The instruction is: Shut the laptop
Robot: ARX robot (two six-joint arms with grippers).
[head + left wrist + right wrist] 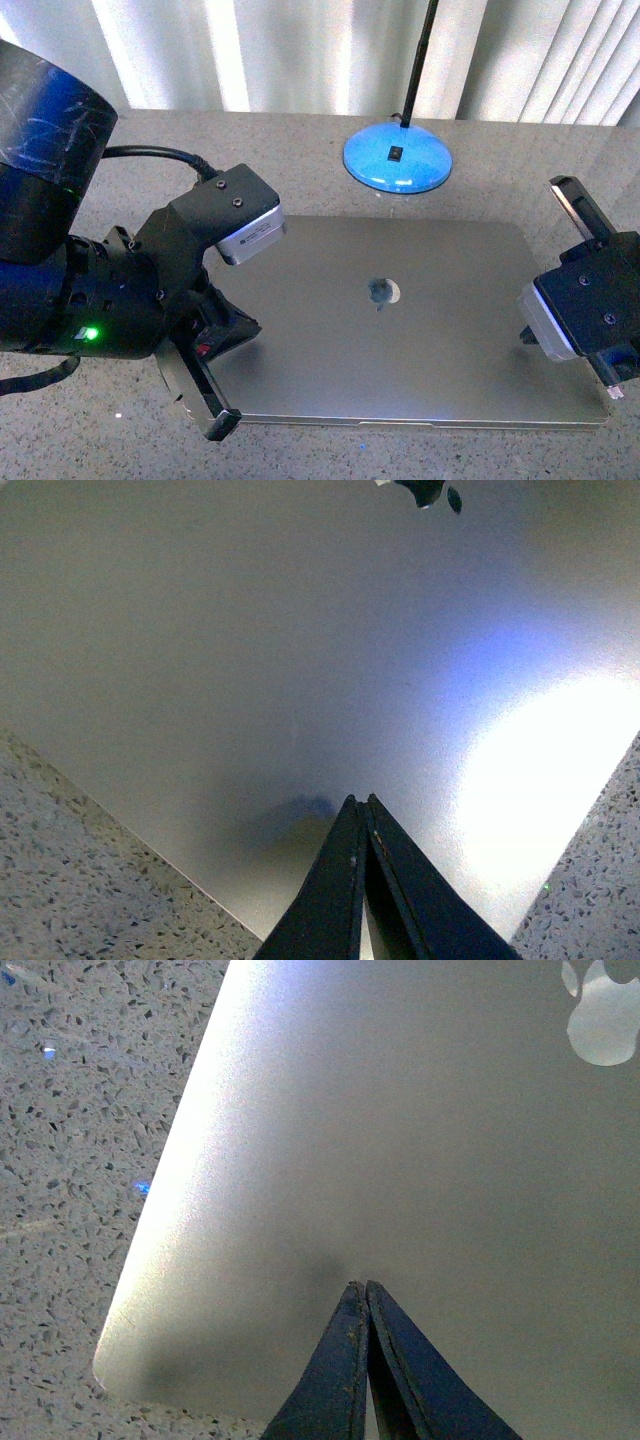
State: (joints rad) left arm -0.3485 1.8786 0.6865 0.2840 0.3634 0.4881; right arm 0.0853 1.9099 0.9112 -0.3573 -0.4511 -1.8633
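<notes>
The laptop (pixel 420 340) lies flat on the table with its grey-silver lid down and the apple logo (pixel 382 291) facing up. My left gripper (pixel 222 422) is shut and sits at the lid's front left corner. In the left wrist view its closed tips (pixel 360 800) hover just over the lid (pixel 280 660) near that corner. My right gripper (pixel 613 386) is shut at the front right corner. Its closed tips (pixel 358 1285) are over the lid (pixel 400 1160), with the logo (pixel 600 1015) farther off. Neither gripper holds anything. The keys and screen are hidden.
A blue round lamp base (pixel 397 160) with a black pole (pixel 420 50) stands just behind the laptop. The table (pixel 100 440) is speckled grey stone. Pale curtains (pixel 300 50) hang along the back.
</notes>
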